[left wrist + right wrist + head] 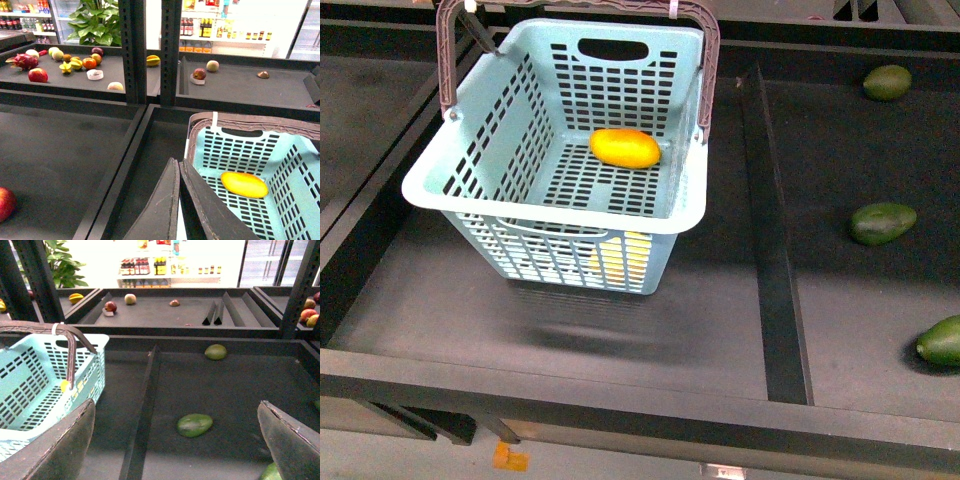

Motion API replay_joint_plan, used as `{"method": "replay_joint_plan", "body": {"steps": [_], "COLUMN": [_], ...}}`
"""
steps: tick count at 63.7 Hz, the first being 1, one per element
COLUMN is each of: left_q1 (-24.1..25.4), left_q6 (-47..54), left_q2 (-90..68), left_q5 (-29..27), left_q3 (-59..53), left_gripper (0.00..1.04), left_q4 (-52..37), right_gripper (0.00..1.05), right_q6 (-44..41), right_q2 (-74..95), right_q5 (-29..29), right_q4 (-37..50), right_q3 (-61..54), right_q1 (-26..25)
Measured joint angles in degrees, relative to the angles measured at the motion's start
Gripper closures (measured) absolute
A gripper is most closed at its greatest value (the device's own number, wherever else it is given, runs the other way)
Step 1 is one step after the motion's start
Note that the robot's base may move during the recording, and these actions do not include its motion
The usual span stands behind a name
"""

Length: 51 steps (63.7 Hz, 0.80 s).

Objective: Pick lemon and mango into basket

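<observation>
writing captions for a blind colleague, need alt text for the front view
An orange-yellow mango lies on the floor of a light aqua slotted basket standing in a dark shelf tray. Three dark green oval fruits lie in the next tray to the right; no arm shows.

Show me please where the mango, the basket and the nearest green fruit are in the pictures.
mango (625,148): front view, middle of its orange-yellow skin.
basket (535,206): front view, near rim.
green fruit (942,341): front view, its visible body at the right edge.
</observation>
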State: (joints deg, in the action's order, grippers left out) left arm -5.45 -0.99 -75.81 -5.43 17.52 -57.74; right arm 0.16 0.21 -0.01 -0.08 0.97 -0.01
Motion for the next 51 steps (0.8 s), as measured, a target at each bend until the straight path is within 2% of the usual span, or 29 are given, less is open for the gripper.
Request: {"method": "replay_joint_plan", "body": {"steps": [9, 12, 15, 21, 51], "left_q1": [1.38, 3.34, 4.72, 5.25, 5.25], "left_q6": [0.15, 0.24, 0.31, 0.33, 0.35], "left_q2": [7.85, 10.21, 12.52, 13.77, 39.41], "left_q5": [1.49, 4.68, 5.01, 5.29, 5.42], "left_q3": [-6.08, -7.54, -8.92, -12.15, -16.66], "left_gripper": [1.01, 1.01, 1.01, 1.01, 1.01], "left_q4": [1.62, 2.64, 3.74, 1.49, 22.38], "right_gripper": [0.09, 0.09, 0.09, 0.09, 0.09], "right_q6": [0.0, 0.0, 0.0, 0.0, 0.0], "right_q2": [0.0, 0.0, 0.0, 0.0, 0.0], "right_q5": [0.0, -0.02, 0.0, -0.02, 0.0], "right_q4": [0.0, 0.0, 0.0, 0.0, 0.0], "right_q3": [0.0, 0.0, 0.0, 0.0, 0.0], "right_q1": [0.0, 0.0, 0.0, 0.0, 0.0]}}
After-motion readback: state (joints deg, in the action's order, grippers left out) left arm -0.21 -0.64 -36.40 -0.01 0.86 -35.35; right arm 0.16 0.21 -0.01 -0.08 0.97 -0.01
